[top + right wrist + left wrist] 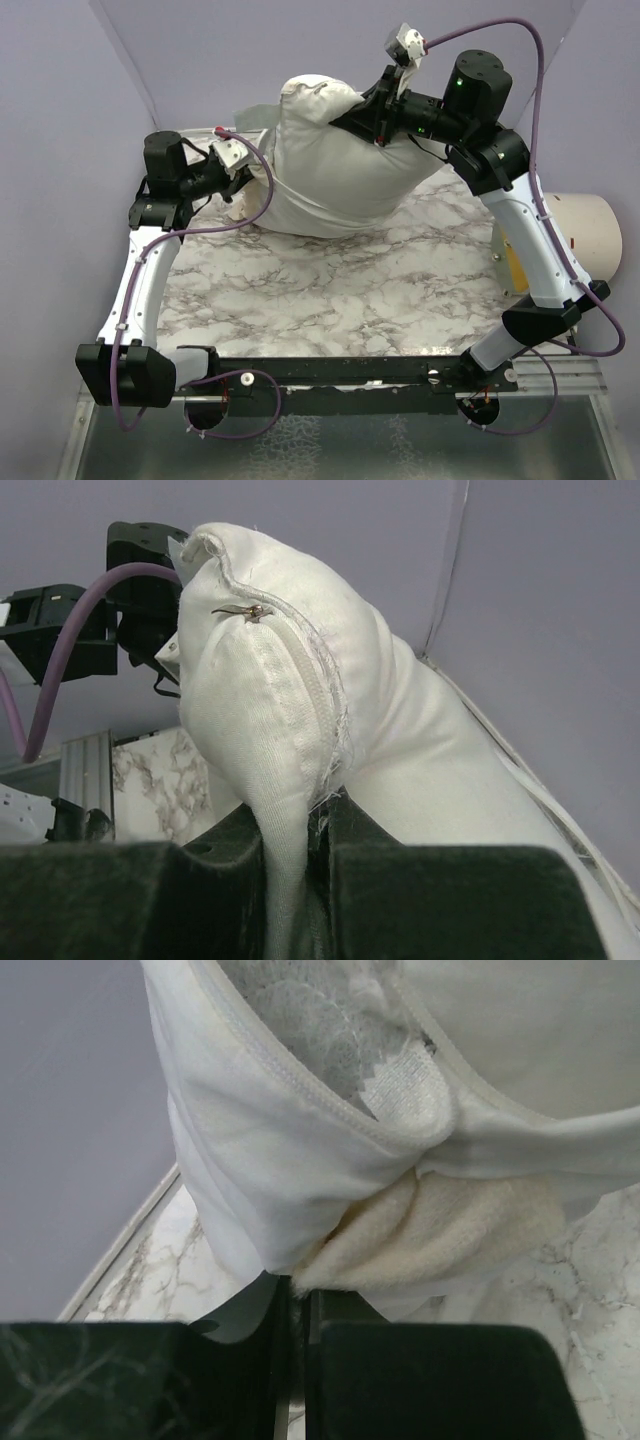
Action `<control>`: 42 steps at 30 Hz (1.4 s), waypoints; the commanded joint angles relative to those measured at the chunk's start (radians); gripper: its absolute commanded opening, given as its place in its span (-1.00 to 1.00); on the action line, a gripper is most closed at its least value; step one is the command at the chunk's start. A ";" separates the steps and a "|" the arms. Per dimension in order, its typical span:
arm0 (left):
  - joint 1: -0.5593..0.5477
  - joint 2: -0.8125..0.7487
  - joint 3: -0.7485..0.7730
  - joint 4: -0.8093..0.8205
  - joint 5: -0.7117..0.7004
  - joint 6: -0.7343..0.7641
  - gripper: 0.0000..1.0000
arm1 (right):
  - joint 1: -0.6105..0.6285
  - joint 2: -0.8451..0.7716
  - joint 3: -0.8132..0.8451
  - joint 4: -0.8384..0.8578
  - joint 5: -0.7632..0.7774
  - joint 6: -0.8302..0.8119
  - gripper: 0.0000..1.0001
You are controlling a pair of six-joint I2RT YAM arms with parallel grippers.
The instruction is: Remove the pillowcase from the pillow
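- the table (330, 290), marble-topped, carries the whole bundle at the upper centre of the top view, against the back wall
- the pillow (320, 110) is the plump white mass there; its long axis seems to run on a slant from left of centre up to the upper right; one corner is lifted off the table and points up toward the right arm, probably so the body hangs free for the cover to slide off
- the pillowcase (260, 1160) lies at the left end of the bundle; its open mouth faces the left wrist camera, with the white inner face and hem turned outward and grey fuzz showing inside; I cannot tell how much of the pillow it covers
- the right gripper (300, 830) has its fingers pressed together on the pillow's zipped seam, likely as an anchor
- the left gripper (297, 1305) pinches the pillowcase at the mouth, well placed to pull away from the right
- the cream trim (450, 1230) bunches just above those fingers
- the zip pull (245, 610) sits near the raised corner
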State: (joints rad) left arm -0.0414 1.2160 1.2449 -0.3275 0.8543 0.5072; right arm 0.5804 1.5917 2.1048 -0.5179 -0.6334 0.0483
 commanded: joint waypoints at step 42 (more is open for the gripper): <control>-0.003 -0.020 0.498 -0.134 0.049 -0.337 0.82 | 0.039 0.170 0.133 0.111 0.008 0.091 -0.98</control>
State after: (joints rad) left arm -0.0425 1.1721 1.7279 -0.5655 0.8516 0.3458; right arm 0.4969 1.7161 2.1979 -0.3046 -0.7162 0.3058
